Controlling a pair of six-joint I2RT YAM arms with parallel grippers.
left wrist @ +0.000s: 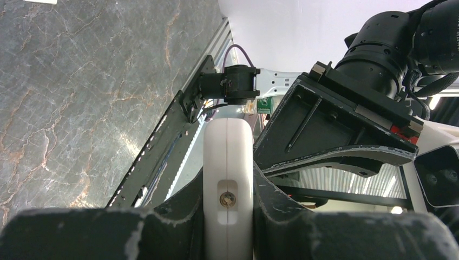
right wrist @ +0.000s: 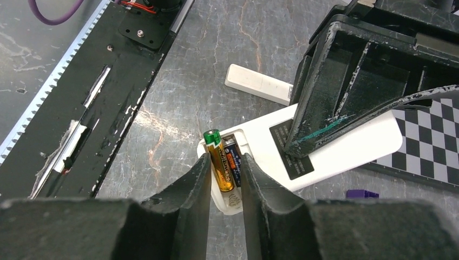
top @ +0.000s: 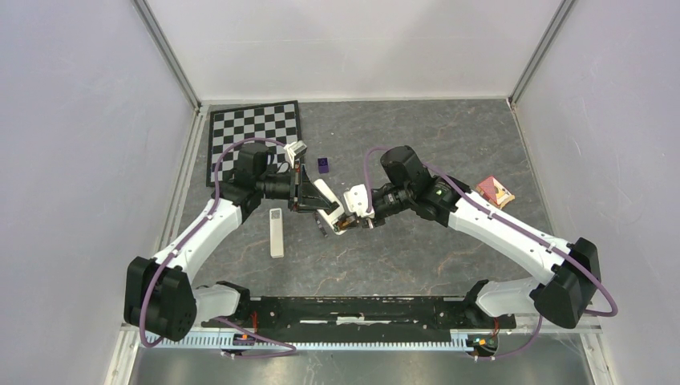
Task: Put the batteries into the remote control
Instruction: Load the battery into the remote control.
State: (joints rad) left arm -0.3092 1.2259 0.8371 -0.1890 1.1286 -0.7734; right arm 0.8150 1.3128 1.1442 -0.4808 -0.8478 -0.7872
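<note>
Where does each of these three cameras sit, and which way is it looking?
Top external: above, behind, looking down at the table; left arm and right arm show.
Left wrist: on the left gripper, looking along its fingers clamping the remote.
Right wrist: on the right gripper, looking down past its fingers at a battery.
Shared: all three show the remote.

Left clamped, right opening, the left gripper [top: 314, 195] and right gripper [top: 346, 222] nearly touch.
</note>
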